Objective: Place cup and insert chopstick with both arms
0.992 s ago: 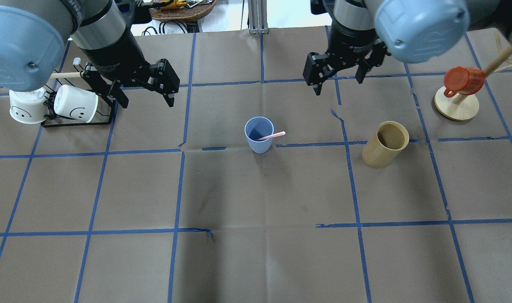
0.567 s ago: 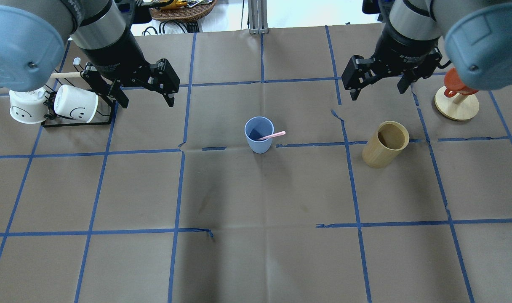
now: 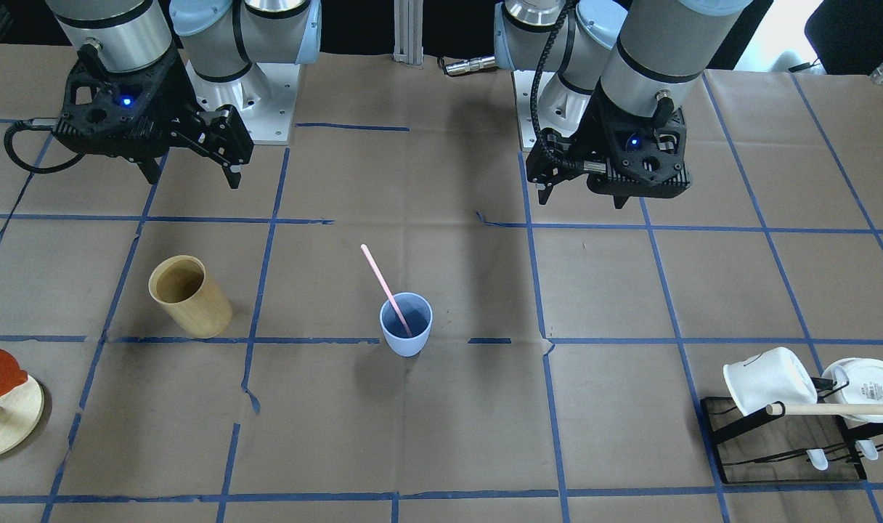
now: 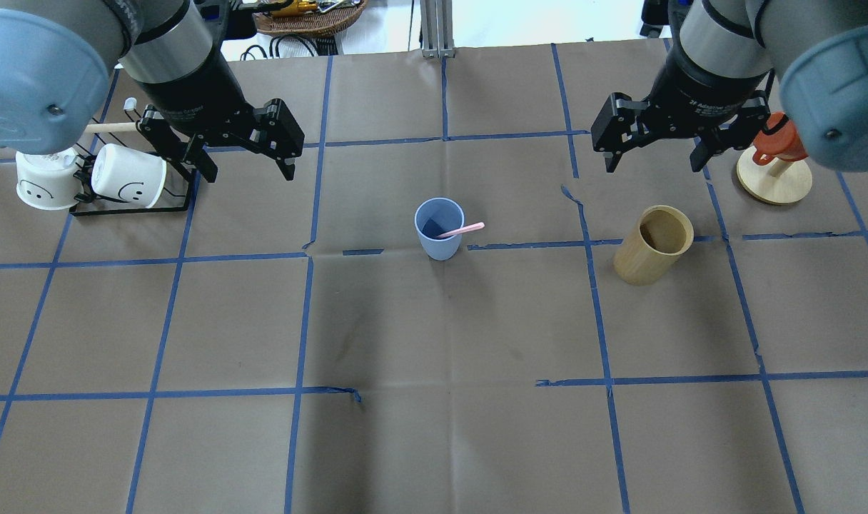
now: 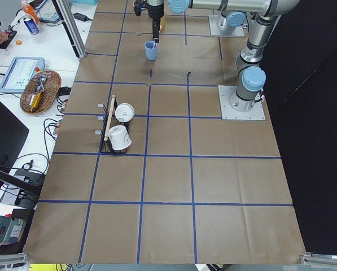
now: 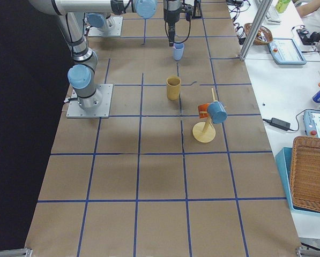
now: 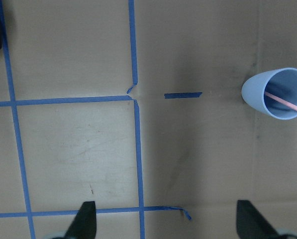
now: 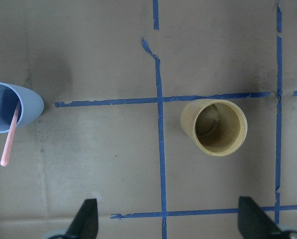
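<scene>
The light-blue cup (image 4: 439, 228) stands upright at the table's middle, also in the front view (image 3: 406, 323), left wrist view (image 7: 280, 93) and right wrist view (image 8: 11, 107). The pale-pink chopstick (image 4: 461, 230) leans inside it, its top sticking out over the rim (image 3: 383, 287). My left gripper (image 4: 245, 157) is open and empty, hovering far left of the cup. My right gripper (image 4: 655, 157) is open and empty, hovering above and behind the wooden cylinder (image 4: 654, 244).
A black rack (image 4: 130, 203) with two white mugs (image 4: 127, 175) stands at the far left. A wooden stand (image 4: 774, 178) with an orange cup (image 4: 780, 143) stands at the far right. Blue tape lines grid the brown table.
My right gripper has moved to the right, from above the middle-right area to over the wooden cylinder. The left arm, cup and chopstick have not moved.
</scene>
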`<act>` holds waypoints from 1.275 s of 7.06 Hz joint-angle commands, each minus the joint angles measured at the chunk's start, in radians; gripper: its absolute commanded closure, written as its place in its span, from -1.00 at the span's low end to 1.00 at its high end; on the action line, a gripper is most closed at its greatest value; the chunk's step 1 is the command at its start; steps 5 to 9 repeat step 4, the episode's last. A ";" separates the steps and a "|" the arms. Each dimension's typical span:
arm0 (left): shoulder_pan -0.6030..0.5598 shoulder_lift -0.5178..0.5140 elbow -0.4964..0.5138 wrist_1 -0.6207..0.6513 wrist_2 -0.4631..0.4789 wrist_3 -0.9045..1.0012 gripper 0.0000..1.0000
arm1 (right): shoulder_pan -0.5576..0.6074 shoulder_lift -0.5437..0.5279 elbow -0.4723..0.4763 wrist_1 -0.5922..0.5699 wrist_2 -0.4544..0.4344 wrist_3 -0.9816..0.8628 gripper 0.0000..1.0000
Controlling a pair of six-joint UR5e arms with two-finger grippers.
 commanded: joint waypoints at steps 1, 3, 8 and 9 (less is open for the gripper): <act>0.000 0.001 0.002 0.000 0.001 -0.001 -1.00 | 0.000 -0.002 0.001 0.023 -0.001 -0.001 -0.99; 0.000 0.002 0.002 -0.002 0.002 -0.001 -1.00 | 0.000 -0.002 0.001 0.028 0.002 -0.004 -0.99; 0.000 0.002 0.002 0.000 -0.001 0.001 -1.00 | 0.000 -0.004 0.001 0.028 0.003 -0.006 -0.99; 0.000 0.002 0.002 0.000 -0.001 0.001 -1.00 | 0.000 -0.004 0.001 0.028 0.003 -0.006 -0.99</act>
